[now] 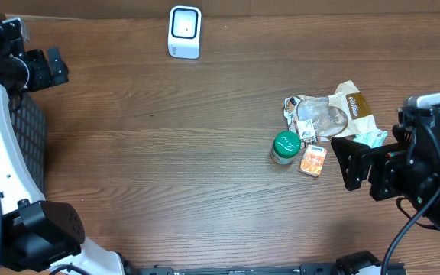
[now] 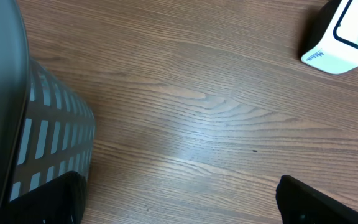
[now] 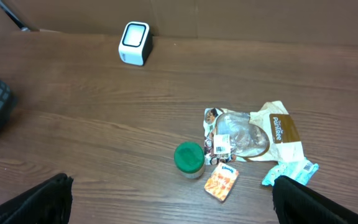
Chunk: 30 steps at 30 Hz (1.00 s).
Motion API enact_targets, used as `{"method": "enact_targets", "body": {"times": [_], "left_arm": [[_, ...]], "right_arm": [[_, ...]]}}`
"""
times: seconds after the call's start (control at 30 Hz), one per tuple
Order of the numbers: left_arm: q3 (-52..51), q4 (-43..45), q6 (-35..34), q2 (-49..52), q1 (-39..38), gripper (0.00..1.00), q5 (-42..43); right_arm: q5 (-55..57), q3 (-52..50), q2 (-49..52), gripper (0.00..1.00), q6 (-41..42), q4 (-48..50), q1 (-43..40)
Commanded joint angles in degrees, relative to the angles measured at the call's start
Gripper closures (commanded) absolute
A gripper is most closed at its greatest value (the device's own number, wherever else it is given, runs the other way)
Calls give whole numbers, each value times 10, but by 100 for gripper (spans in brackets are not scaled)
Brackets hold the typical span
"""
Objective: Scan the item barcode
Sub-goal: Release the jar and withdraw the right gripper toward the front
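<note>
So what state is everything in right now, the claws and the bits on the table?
Left gripper: open, holding nothing.
Right gripper: open, holding nothing.
Jar: upright, green lid on.
Orange packet: lying flat beside the jar.
Clear bag: crumpled, lying flat.
Scanner: standing upright, apart from the items.

Overhead looks straight down; both wrist views slant forward, sharing the scanner [image 1: 184, 32]
</note>
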Motion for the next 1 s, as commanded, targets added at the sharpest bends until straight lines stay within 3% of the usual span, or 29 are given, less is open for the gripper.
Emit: {"method": "enact_targets", "body": {"times": [0.0,0.2,0.27,0.33,0.5,0.73,0.97], "left_arm": [[3,2,16,3,-4,0,0],[3,2,16,3,-4,0,0],[3,2,16,3,-4,0,0],[3,2,16,3,-4,1,0],[3,2,16,3,-4,0,0],[3,2,16,3,-4,1,0],[3,2,16,3,-4,0,0]], "right_arm": [[29,-10,1,0,0,37,-5],[30,-157,-43,0,0,213,-91],[23,-252,-84,0,0,311,-112],[10,-413,-157,0,0,474,-130],[-8,-672,-292,0,0,677,-138],[-36,-919,-468,0,0,797,-138],[-63,-1004,-546,0,0,798,-138]]}}
